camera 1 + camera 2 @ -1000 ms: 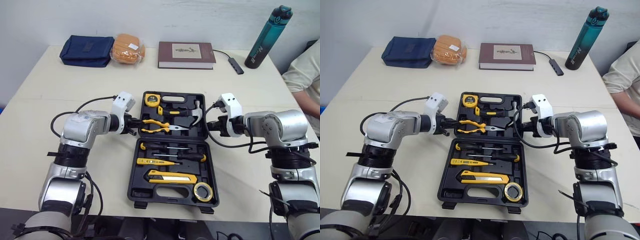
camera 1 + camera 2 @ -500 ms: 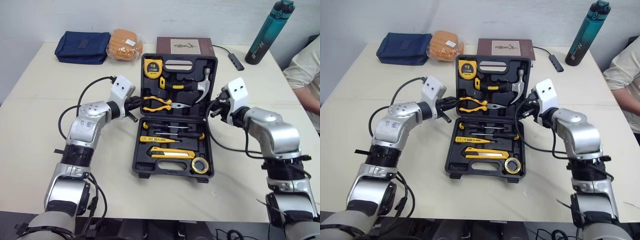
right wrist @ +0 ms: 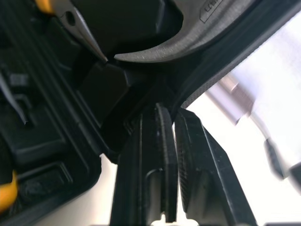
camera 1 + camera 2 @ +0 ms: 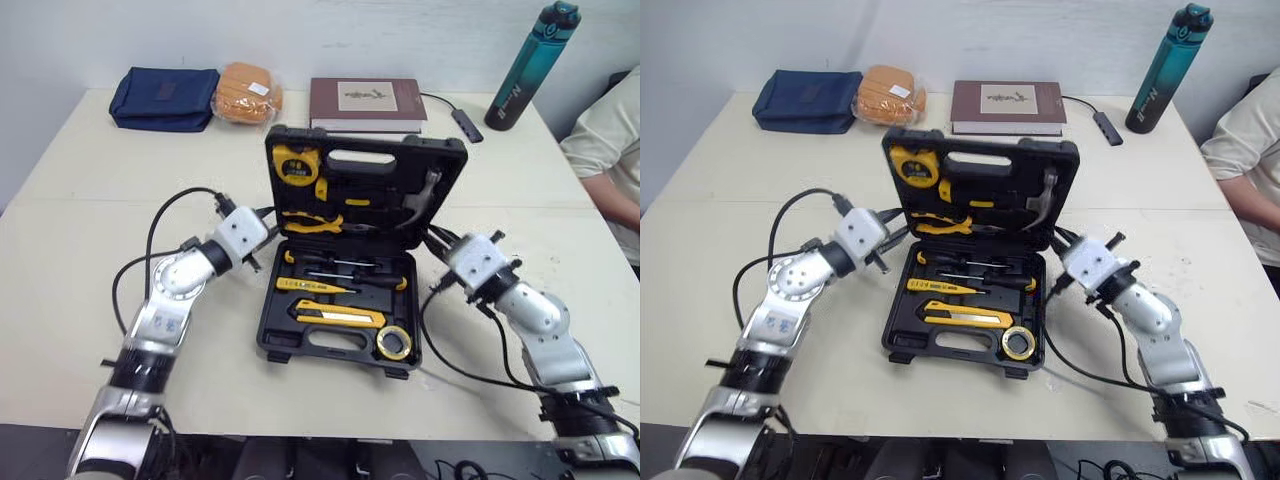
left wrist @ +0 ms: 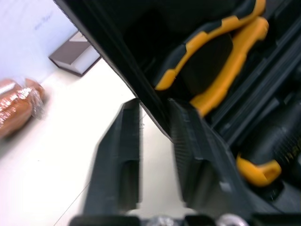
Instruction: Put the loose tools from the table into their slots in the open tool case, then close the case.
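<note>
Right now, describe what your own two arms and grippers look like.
The left arm and right arm are rounded silver-grey shells joined by black rings. Each ends in a white block at the wrist. The left gripper and right gripper each have two flat black fingers with ribbed inner faces. Loose black cables loop beside both forearms.

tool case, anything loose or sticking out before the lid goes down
Nothing stands out. The hammer, pliers, tape measure, knife and tape roll sit in their slots, and the half-raised lid looks straight, with the left gripper and right gripper on its side edges.
</note>
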`<move>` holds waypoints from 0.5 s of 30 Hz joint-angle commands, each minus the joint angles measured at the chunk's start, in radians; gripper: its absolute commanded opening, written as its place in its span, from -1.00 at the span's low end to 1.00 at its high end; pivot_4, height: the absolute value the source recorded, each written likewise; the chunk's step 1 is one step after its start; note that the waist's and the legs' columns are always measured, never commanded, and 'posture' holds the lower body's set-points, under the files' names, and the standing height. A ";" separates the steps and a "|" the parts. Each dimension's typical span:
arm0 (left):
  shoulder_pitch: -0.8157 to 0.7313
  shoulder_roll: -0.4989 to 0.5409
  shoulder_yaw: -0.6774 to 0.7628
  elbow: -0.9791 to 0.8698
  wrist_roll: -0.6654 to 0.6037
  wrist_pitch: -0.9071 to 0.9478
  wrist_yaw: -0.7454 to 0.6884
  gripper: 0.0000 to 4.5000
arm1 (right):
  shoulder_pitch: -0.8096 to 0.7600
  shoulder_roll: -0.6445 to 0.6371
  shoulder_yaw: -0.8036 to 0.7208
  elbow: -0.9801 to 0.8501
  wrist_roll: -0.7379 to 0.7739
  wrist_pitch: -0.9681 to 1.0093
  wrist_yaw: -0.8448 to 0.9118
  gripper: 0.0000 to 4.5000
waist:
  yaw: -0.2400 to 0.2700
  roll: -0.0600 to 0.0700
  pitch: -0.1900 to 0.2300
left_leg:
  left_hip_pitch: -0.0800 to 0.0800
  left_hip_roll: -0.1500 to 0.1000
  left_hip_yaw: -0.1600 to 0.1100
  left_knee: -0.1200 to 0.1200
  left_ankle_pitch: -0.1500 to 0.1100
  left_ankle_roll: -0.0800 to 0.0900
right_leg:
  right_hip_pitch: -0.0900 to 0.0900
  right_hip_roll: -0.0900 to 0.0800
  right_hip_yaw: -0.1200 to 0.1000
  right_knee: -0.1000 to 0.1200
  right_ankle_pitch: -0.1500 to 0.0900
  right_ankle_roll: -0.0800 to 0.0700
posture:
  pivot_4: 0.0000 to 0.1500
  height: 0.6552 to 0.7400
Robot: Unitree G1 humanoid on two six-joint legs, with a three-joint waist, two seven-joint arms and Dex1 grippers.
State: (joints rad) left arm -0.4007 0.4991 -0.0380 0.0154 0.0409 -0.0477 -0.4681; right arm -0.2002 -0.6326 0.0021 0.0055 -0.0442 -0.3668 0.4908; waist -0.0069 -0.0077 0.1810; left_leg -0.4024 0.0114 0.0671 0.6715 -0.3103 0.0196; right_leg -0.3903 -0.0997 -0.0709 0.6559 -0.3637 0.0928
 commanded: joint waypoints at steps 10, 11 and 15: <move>0.516 0.396 0.627 -0.479 -0.728 0.792 -0.410 0.99 | 0.730 -0.454 -0.684 -0.584 0.787 0.773 0.681 0.24 | 0.006 -0.001 0.001 | 0.039 0.004 -0.014 -0.012 -0.012 0.006 | 0.051 0.003 -0.004 -0.031 -0.001 -0.003 | 1.00 1.00; 0.525 0.416 0.638 -0.462 -0.734 0.803 -0.427 0.99 | 0.747 -0.453 -0.706 -0.574 0.803 0.802 0.698 0.24 | 0.007 -0.001 0.001 | 0.042 0.004 -0.014 -0.012 -0.016 0.005 | 0.054 0.002 -0.004 -0.032 -0.002 -0.004 | 1.00 1.00; 0.461 0.431 0.552 -0.376 -0.650 0.728 -0.405 0.99 | 0.734 -0.430 -0.658 -0.590 0.807 0.855 0.688 0.24 | 0.008 0.000 0.000 | 0.043 0.004 -0.015 -0.013 -0.018 0.005 | 0.055 0.001 -0.003 -0.035 -0.003 -0.005 | 1.00 1.00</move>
State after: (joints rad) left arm 0.0874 0.9242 0.5377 -0.3767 -0.6333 0.7099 -0.8832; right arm 0.5380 -1.0743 -0.6681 -0.5561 0.7484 0.4717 1.1745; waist 0.0014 -0.0075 0.1813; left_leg -0.3596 0.0151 0.0525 0.6575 -0.3277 0.0243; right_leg -0.3360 -0.0986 -0.0742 0.6208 -0.3666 0.0873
